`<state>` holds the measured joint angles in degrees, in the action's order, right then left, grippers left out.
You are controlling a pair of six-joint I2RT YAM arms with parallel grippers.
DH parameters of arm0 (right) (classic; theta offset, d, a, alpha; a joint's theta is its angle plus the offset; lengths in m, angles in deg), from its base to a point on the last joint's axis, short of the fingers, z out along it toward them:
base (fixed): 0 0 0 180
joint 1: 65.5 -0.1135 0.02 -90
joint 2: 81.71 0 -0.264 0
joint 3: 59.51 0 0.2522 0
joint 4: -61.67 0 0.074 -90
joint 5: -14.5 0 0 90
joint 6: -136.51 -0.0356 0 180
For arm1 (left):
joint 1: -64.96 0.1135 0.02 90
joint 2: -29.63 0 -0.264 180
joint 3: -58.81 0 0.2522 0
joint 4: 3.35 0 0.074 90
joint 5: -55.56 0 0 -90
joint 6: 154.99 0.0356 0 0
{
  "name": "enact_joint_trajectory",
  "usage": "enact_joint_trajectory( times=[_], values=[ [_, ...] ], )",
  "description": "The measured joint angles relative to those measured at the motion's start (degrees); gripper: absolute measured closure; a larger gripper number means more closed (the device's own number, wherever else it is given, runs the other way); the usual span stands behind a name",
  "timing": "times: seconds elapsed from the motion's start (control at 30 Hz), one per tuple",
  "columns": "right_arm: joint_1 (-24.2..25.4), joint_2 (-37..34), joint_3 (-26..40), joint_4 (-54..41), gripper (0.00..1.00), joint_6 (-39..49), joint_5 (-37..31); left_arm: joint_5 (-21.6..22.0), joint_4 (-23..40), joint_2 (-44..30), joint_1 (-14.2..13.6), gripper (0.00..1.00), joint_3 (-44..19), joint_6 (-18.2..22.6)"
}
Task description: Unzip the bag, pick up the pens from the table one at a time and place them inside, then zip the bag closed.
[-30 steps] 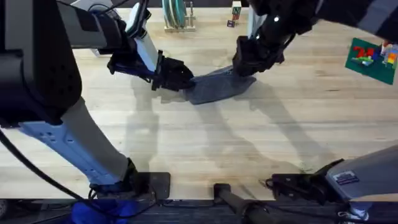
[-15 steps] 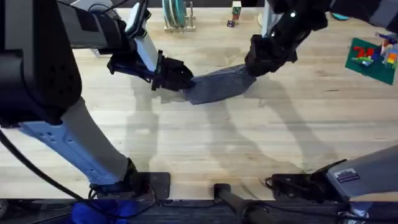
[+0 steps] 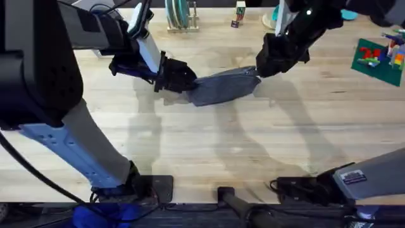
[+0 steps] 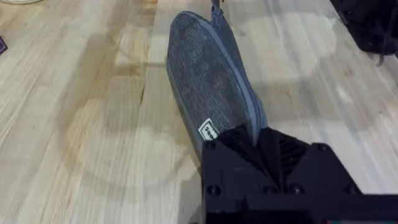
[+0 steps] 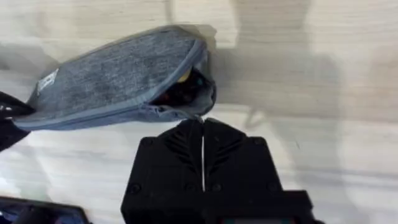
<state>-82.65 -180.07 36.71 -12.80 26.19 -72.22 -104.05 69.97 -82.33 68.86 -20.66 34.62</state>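
Observation:
The blue-grey bag (image 3: 221, 85) lies stretched between both grippers on the table (image 3: 209, 152). My left gripper (image 3: 182, 78) is shut on its left end, seen up close in the left wrist view as black fingers (image 4: 249, 146) pinching the fabric of the bag (image 4: 208, 74). At the other end my right gripper (image 3: 261, 68) is shut where the zipper meets its fingertips (image 5: 186, 134). The zipper of the bag (image 5: 112, 78) is closed along most of its length. A short gap stays open by the right gripper. Pens (image 5: 185, 83) show inside it as orange and dark bits.
A rack of coloured rings (image 3: 179, 16) and small blocks (image 3: 239, 12) stand at the table's back edge. A green plate with toy bricks (image 3: 378, 58) lies at the far right. Bare wood stretches in front of the bag.
My right gripper has moved right and slightly back along the bag, drawing the zipper toward its right end. The left gripper has held still on the left end.

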Motion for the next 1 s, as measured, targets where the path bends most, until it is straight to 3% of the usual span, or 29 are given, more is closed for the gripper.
enact_joint_trajectory(
  times=[0.33, 0.73, 1.0],
  values=[
    [4.6, 2.9, -8.1, 4.4, 0.967, 1.1, 2.8, 0.0, 0.0, 0.0, 0.0, 0.959, 0.0, 0.0],
    [12.0, 7.8, -9.3, 2.3, 0.967, 4.8, 3.1, -0.1, -0.2, 0.0, 0.0, 0.959, 0.0, 0.0],
    [13.6, 7.8, -10.8, 2.4, 0.967, 6.7, 3.1, -0.1, -0.2, 0.0, 0.0, 0.959, 0.0, 0.0]
  ],
)
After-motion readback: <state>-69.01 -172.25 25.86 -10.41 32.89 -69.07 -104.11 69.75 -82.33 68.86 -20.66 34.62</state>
